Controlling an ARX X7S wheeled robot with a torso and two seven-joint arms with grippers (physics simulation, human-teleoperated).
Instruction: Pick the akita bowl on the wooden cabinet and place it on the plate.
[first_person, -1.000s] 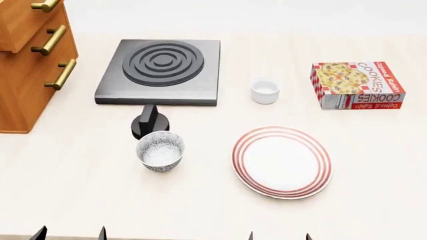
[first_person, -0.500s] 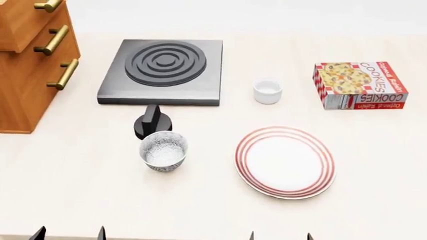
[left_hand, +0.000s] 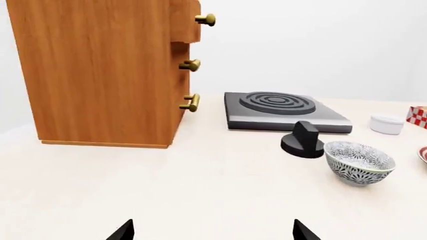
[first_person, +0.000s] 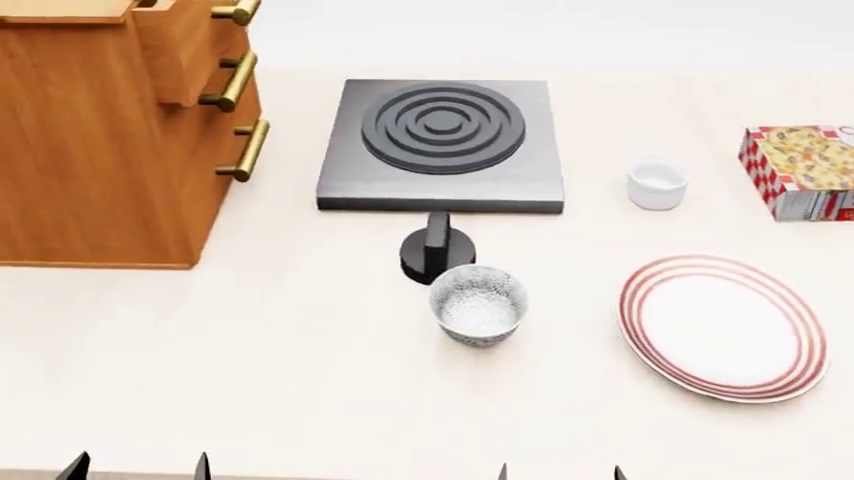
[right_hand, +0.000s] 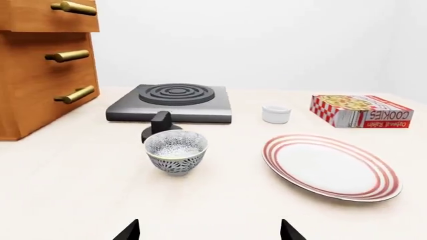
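The wooden cabinet (first_person: 94, 150) stands at the far left, and only a thin strip of its top shows. The akita bowl on it is out of view. A patterned white bowl (first_person: 477, 303) sits on the table itself, in front of a black knob (first_person: 437, 250). To its right lies the red-ringed plate (first_person: 721, 328), bare. My left gripper (first_person: 140, 468) and right gripper (first_person: 561, 470) show only fingertips at the near edge. Both are open with nothing between them, well short of the bowl (right_hand: 176, 151) and plate (right_hand: 330, 166). The left wrist view faces the cabinet (left_hand: 100, 75).
A dark stove plate (first_person: 441, 145) lies behind the knob, right of the cabinet's brass handles (first_person: 244, 150). A small white cup (first_person: 657, 184) stands behind the plate, and a cookie box (first_person: 803, 170) lies at the far right.
The head view has swung left: stove, bowl, plate and box all sit further right in the picture, and more of the cabinet shows. The fingertips hold the same places in the frame.
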